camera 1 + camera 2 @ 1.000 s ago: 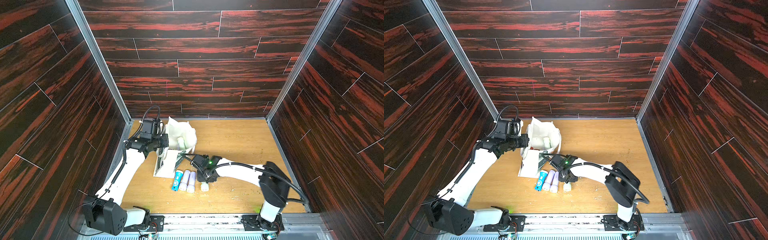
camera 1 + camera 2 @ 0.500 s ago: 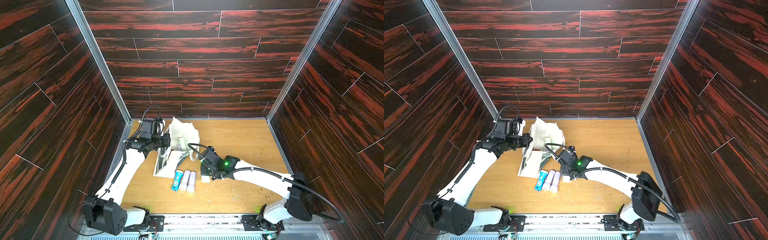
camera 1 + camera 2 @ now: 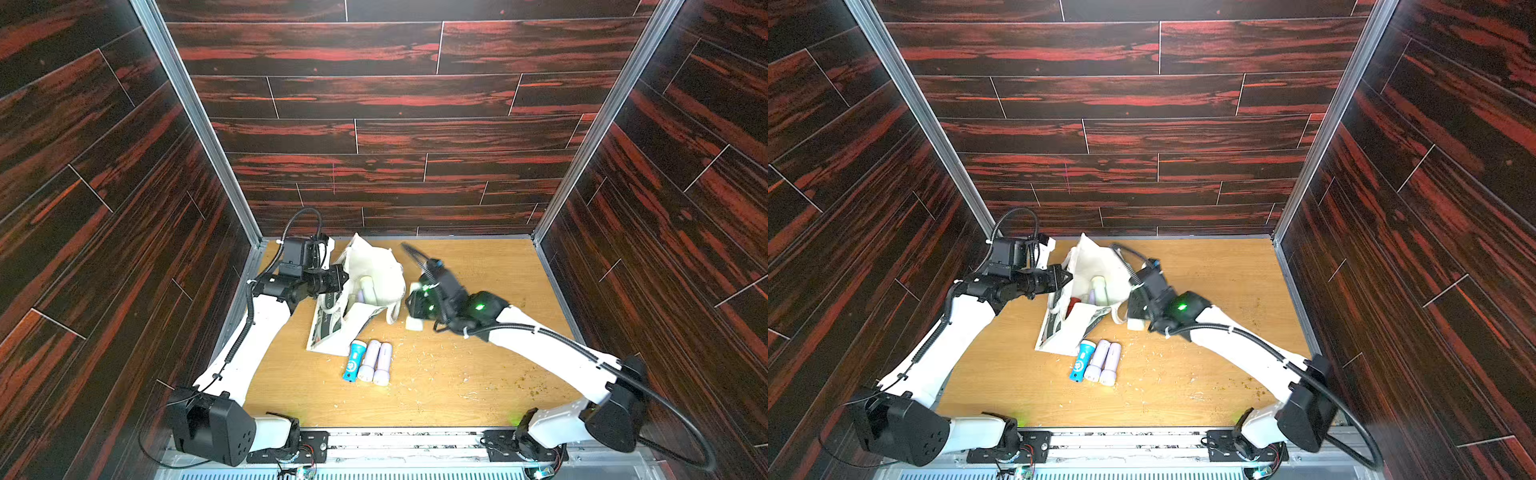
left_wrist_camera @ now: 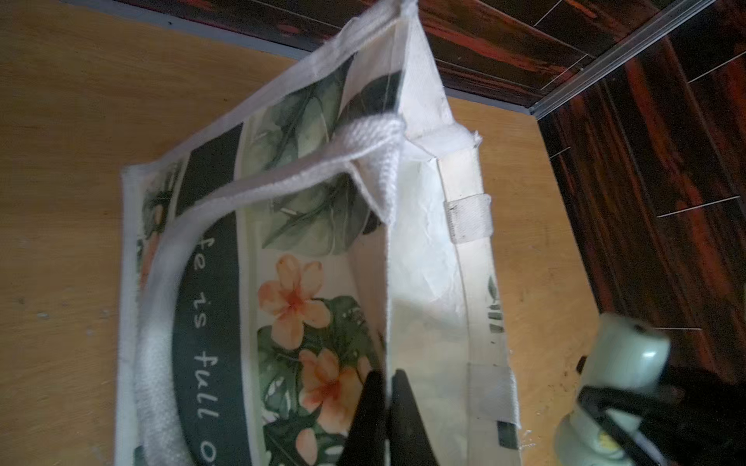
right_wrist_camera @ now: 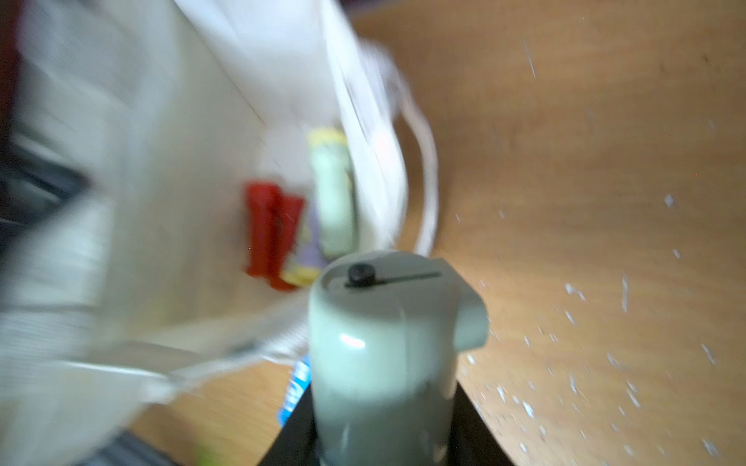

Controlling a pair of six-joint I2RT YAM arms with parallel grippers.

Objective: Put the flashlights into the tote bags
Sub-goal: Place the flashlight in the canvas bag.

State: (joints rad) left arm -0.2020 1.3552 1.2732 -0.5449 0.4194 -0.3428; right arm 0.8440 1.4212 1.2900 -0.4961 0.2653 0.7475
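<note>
Right hand grips a pale flashlight just beside the tote bag, whose rim the left hand pinches; three flashlights lie on the counter.

Lab test enclosure, wood-print walls

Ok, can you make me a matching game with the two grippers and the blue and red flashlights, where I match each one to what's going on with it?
Things:
1. left gripper
2. right gripper
3. blue flashlight
4. red flashlights

What's going on:
a. lying on the table
b. holding a pale green flashlight
c. inside the bag
d. pinching the bag's edge

Pairs: 1-d, 2-b, 3-a, 4-c
</note>
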